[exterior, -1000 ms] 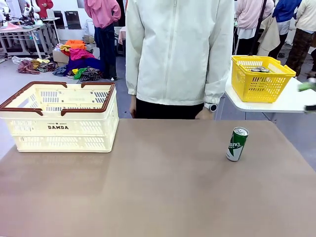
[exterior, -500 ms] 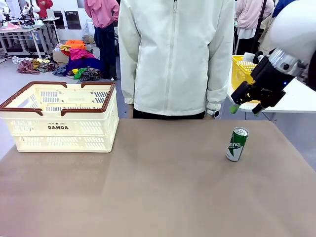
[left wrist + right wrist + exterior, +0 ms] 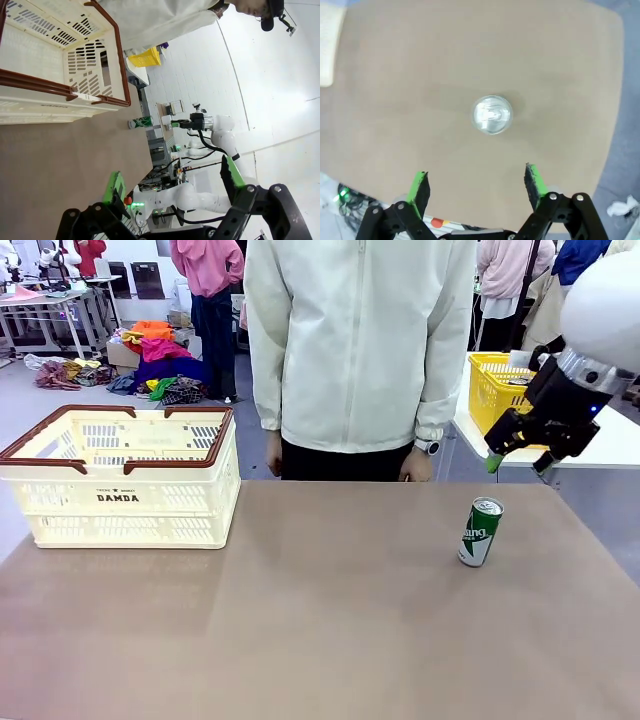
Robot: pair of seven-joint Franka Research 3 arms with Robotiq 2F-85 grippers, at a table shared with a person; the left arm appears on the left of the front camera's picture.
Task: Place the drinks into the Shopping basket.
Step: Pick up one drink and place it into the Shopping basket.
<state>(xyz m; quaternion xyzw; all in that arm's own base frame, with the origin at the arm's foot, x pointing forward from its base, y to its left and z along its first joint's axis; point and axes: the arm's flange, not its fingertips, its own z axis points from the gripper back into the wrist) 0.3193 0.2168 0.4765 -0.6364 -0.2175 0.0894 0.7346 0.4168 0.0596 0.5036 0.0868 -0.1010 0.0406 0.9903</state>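
Note:
One green drink can (image 3: 480, 532) with a silver top stands upright on the right side of the brown table. My right gripper (image 3: 516, 466) hangs open above and slightly right of it, apart from it. Looking straight down in the right wrist view, the can's silver top (image 3: 491, 115) lies ahead of the open right gripper (image 3: 477, 181). The cream Shopping basket (image 3: 150, 502) with a brown rim stands at the table's far left. In the left wrist view the left gripper (image 3: 172, 182) is open and holds nothing, with the basket (image 3: 50, 85) and the can (image 3: 141, 122) beyond it.
A person in a white jacket (image 3: 360, 350) stands at the far edge, hands hanging near the table. A smaller yellow basket (image 3: 495, 390) sits on a white side table at the right, behind my right arm. The brown tabletop (image 3: 320, 620) is bare between basket and can.
My right arm swung in from the right and now hovers over the can, a little further right than half a second ago. The person shifted slightly. The can and basket stayed put.

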